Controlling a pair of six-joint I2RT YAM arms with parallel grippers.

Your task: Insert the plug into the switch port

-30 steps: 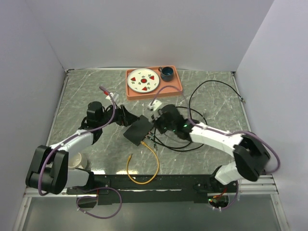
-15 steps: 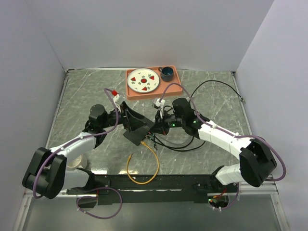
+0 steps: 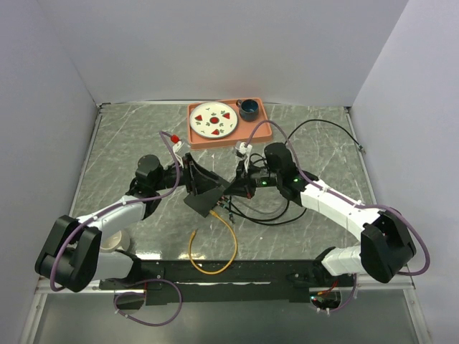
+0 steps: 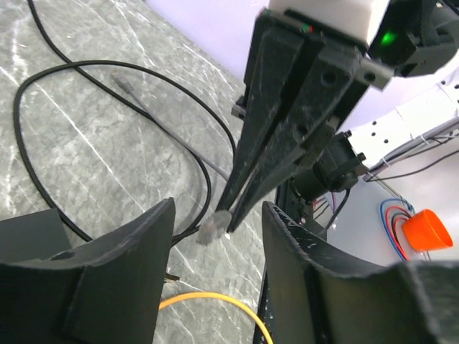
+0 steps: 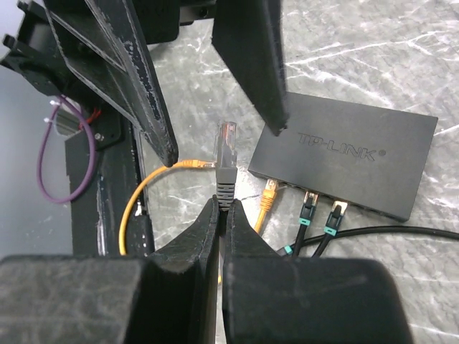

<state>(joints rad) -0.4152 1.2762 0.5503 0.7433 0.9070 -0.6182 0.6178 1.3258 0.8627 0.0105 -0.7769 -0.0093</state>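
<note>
Right gripper pinched tight on the grey boot just behind the plug. That leaves the clear tip free ahead of the fingers, likely so nothing blocks it going into a socket. Plug is up in the air, off the port side of the switch and near it, not in any socket.

Ports run along that narrow edge of the switch. An orange cable and two black cables are already seated there. Can't tell which socket is free.

Left gripper jaws partway apart, one either side of the plug tip, not touching it as far as shows. My read: it's there to steady or re-aim the plug, since the tip doesn't point at the switch now.

Switch lies flat on the table, nothing holding it. It may slide when the plug pushes in, so the port edge probably needs bracing.
</note>
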